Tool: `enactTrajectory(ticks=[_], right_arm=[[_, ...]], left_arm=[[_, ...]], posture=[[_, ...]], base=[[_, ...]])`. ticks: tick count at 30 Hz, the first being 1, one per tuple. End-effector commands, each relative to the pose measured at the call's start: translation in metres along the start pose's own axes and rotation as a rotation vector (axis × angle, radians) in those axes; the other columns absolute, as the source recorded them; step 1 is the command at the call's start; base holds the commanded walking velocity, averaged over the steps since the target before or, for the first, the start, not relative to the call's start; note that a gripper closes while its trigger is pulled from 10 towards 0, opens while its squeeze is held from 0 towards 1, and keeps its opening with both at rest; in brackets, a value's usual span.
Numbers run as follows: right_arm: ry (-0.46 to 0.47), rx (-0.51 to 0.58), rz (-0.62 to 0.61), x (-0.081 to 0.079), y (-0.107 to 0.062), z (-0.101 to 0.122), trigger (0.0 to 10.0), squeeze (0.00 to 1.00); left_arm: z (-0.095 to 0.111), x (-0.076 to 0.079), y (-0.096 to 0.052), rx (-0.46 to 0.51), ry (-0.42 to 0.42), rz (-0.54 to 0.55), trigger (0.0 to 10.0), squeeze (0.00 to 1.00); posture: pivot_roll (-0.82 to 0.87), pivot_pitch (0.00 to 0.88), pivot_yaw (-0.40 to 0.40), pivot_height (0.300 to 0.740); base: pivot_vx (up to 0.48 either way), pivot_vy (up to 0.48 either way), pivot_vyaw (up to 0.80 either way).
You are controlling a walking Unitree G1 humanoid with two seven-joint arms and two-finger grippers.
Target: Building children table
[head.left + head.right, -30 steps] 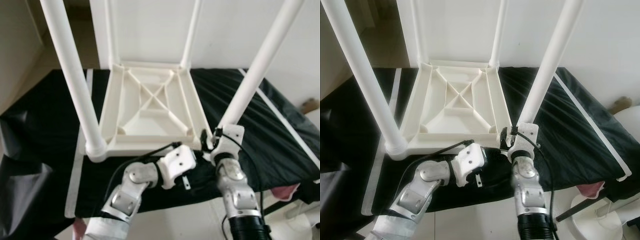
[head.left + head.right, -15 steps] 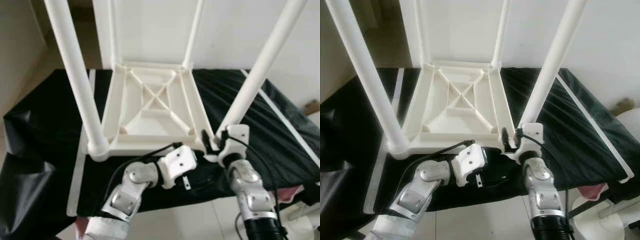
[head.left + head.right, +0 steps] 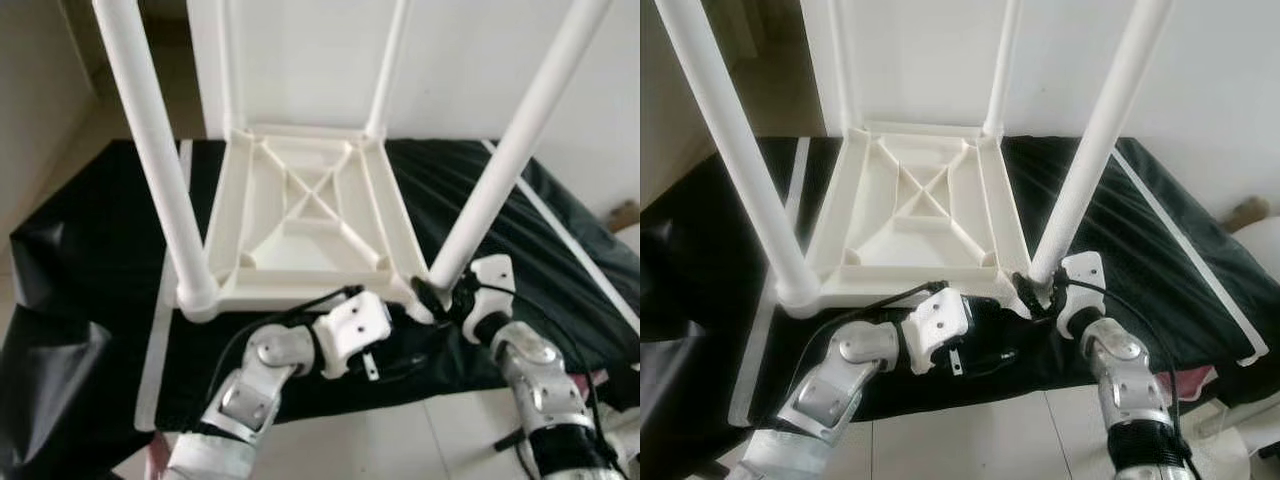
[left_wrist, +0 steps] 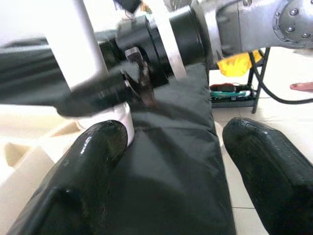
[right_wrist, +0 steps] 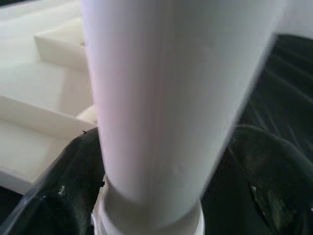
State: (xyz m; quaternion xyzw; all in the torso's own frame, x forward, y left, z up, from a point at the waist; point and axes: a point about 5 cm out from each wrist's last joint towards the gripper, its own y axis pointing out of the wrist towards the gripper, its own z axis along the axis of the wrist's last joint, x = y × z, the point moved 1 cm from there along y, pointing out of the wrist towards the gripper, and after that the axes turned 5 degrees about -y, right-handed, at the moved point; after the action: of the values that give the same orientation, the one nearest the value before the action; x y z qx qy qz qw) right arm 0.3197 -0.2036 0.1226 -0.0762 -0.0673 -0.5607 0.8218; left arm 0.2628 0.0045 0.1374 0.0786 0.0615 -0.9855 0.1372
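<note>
A white plastic children's table [image 3: 300, 215] lies upside down on a black cloth, its four legs pointing up. My right gripper [image 3: 432, 293] is at the foot of the near right leg [image 3: 500, 170], its black fingers [image 5: 63, 196] on either side of the leg where it meets the corner socket, open around it. My left gripper [image 4: 171, 161] is low over the cloth by the table's front edge, pointing toward that same leg base. It is open, with only cloth between its fingers [image 4: 88, 161]. The near left leg [image 3: 155, 170] stands in its corner.
The black cloth [image 3: 90, 250] covers a low surface with a white strip [image 3: 160, 330] along its left side. A white wall rises close behind the table. Tiled floor lies in front, with a white round object [image 3: 1240, 450] at the right.
My right forearm has swung out to the right and its wrist has turned around the leg base while staying at it. The left arm has held still.
</note>
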Motion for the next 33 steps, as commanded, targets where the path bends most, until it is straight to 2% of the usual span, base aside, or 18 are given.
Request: enactTrajectory(ticks=[1, 7, 10, 11, 13, 14, 29, 30, 33], right_arm=[[-0.013, -0.011, 0.037, 0.001, 0.002, -0.004, 10.0, 0.0], [-0.029, -0.002, 0.108, 0.002, 0.014, 0.0, 10.0, 0.0], [-0.07, -0.01, 0.173, 0.0, 0.023, 0.001, 10.0, 0.0], [-0.079, -0.012, 0.188, -0.001, 0.024, 0.001, 7.5, 0.0], [-0.089, -0.014, 0.196, -0.001, 0.024, 0.001, 7.5, 0.0], [-0.091, -0.022, 0.2, -0.001, 0.025, -0.001, 0.0, 0.0], [-0.063, -0.026, 0.209, 0.005, 0.014, -0.016, 0.0, 0.0], [-0.057, -0.027, 0.198, 0.006, 0.013, -0.017, 10.0, 0.0], [-0.031, -0.02, 0.165, 0.007, 0.012, -0.017, 10.0, 0.0]], left_arm=[[0.003, -0.001, 0.0, 0.011, -0.009, 0.035, 10.0, 0.0], [0.005, -0.006, -0.001, 0.004, 0.019, 0.065, 10.0, 0.0], [0.005, -0.007, -0.001, -0.003, 0.028, 0.07, 10.0, 0.0], [0.005, -0.007, 0.0, -0.004, 0.029, 0.07, 10.0, 0.0], [0.005, -0.007, -0.001, -0.005, 0.028, 0.071, 10.0, 0.0], [0.005, -0.007, -0.001, -0.008, 0.029, 0.074, 10.0, 0.0], [0.004, -0.009, -0.002, -0.016, 0.043, 0.087, 10.0, 0.0], [0.004, -0.009, -0.002, -0.014, 0.042, 0.087, 10.0, 0.0], [0.005, -0.01, -0.001, -0.013, 0.04, 0.087, 10.0, 0.0]], posture=[[0.05, 0.0, -0.057, 0.74], [0.07, 0.0, -0.059, 0.74], [0.07, 0.0, -0.061, 0.74], [0.07, 0.0, -0.061, 0.74], [0.08, 0.0, -0.065, 0.74], [0.08, 0.0, -0.067, 0.74], [0.08, 0.0, -0.062, 0.74], [0.08, 0.0, -0.062, 0.74], [0.06, 0.0, -0.056, 0.74]], base=[[0.0, 0.0, 0.0], [0.0, 0.0, 0.0], [0.0, 0.0, 0.0], [0.0, 0.0, 0.0], [0.0, 0.0, 0.0], [0.0, 0.0, 0.0], [0.0, 0.0, 0.0], [0.0, 0.0, 0.0], [0.0, 0.0, 0.0]])
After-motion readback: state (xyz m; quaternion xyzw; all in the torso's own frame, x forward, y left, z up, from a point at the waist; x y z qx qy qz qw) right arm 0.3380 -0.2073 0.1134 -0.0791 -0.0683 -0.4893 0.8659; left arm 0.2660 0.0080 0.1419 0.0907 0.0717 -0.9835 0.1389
